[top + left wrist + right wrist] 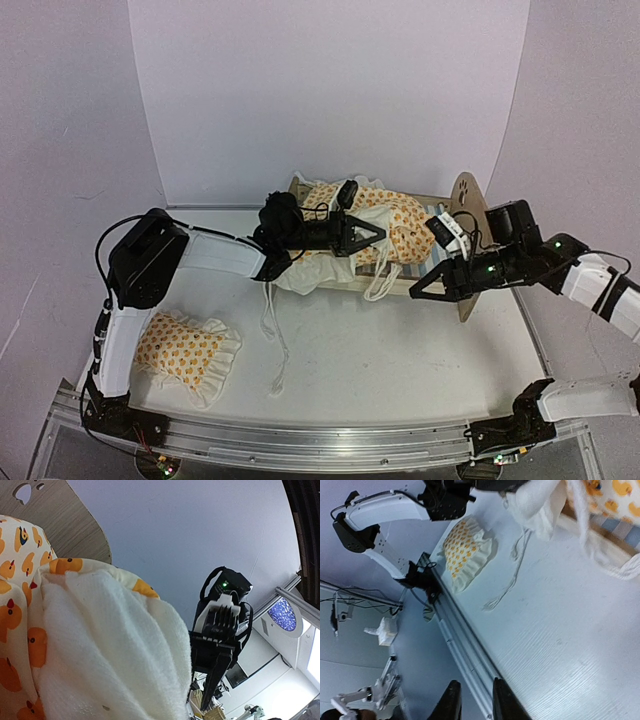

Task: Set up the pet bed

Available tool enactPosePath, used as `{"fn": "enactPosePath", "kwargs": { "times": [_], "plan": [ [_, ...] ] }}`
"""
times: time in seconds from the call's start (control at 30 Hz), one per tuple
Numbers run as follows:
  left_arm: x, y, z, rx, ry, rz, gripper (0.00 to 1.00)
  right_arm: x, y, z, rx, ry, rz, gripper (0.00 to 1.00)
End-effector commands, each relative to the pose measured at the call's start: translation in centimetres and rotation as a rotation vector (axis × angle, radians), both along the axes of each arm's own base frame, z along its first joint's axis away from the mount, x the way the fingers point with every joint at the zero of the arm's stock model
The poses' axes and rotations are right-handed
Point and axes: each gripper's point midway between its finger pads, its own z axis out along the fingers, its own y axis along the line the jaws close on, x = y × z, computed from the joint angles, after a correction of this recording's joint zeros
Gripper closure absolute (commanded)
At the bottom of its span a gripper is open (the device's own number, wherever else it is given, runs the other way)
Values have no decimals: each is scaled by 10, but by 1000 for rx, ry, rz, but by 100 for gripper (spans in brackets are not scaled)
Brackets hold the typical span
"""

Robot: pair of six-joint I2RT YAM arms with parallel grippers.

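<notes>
Plywood bed [468, 200]: blanket [400, 225] bunched on top, left claw [375, 237] clenched on it; right claw [420, 290] parted, empty; pillow [185, 350] near left, unplaced.

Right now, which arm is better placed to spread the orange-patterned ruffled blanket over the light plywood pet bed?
Left, probably. The left gripper is shut on the orange-patterned ruffled blanket above the pet bed; the right gripper hangs open and empty near the rounded headboard.

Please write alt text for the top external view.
A wooden pet bed stands at the back of a white table; above it the left gripper pinches the duck-print blanket, and the right gripper hangs open and empty nearby. A matching pillow lies by the left arm.
</notes>
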Motion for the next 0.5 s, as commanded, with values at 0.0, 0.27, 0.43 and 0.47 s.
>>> {"fn": "enactPosePath", "kwargs": {
  "times": [0.0, 0.27, 0.43, 0.47],
  "plan": [
    [-3, 1, 25, -70, -67, 3, 100, 50, -22, 13, -95, -274, -236, 69],
    [-5, 2, 33, -80, -76, 0, 100, 98, -1, 16, 114, -564, -310, 39],
    [-7, 2, 34, -82, -74, -1, 100, 124, 16, -14, 69, -534, -277, 37],
    [-7, 2, 35, -83, -75, -3, 100, 126, 18, -20, 70, -532, -274, 33]
  ]
}}
